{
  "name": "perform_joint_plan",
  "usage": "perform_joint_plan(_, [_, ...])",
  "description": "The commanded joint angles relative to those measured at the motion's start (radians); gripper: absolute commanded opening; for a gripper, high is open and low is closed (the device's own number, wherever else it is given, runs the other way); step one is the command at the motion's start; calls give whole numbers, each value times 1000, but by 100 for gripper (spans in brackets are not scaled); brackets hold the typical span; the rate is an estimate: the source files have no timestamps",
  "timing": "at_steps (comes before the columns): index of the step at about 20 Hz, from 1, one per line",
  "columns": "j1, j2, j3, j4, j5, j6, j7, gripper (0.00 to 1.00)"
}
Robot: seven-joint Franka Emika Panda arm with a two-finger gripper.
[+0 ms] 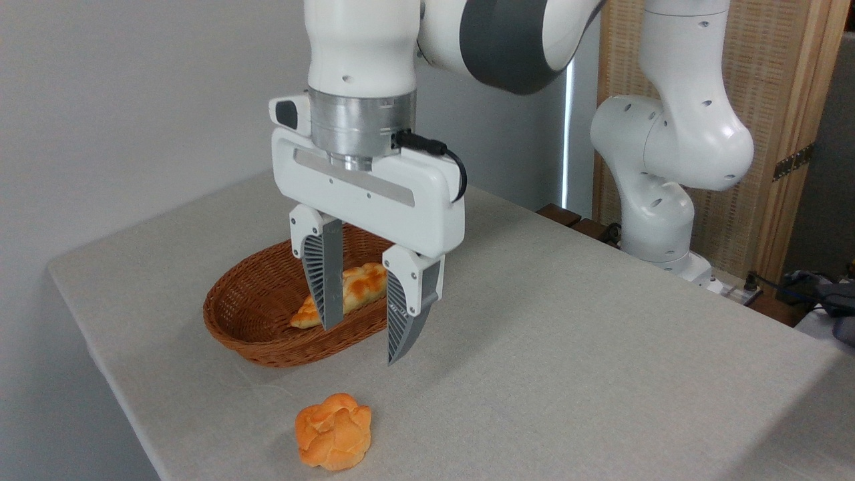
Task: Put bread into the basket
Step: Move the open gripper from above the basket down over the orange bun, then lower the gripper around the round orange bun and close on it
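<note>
Behind claw [364,344] finger, loaf [357,288] partly hidden in basket [230,314]

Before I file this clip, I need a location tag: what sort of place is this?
Probably a robot lab or test room, not a kitchen. A robot arm is mounted beside a cloth-covered table that holds only a wicker basket and a bun, with loose cables at the right edge.

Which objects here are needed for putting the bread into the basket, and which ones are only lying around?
Needed for the job:
- round bun, on the table in front of the basket
- wicker basket
- gripper, fingers apart, holding nothing

Only lying around:
- long braided loaf, already in the basket
- dark items at the far right edge
</note>
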Motion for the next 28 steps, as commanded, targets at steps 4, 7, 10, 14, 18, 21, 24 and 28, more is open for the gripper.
perform_joint_plan(4, [10,-21,-29,-135,1,153,-11,100])
perform_joint_plan(7, [10,-7,-29,-155,-1,178,-11,100])
perform_joint_plan(10, [8,16,-29,-180,-1,251,-14,100])
perform_joint_plan(14, [7,37,-30,-210,-2,345,-17,100])
perform_joint_plan(18, [5,77,-49,-210,-30,411,-20,100])
perform_joint_plan(21, [4,94,-61,-210,-97,465,-19,100])
perform_joint_plan(24, [2,108,-62,-210,-97,465,-19,100])
perform_joint_plan(28, [2,113,-64,-210,-93,465,-17,100])
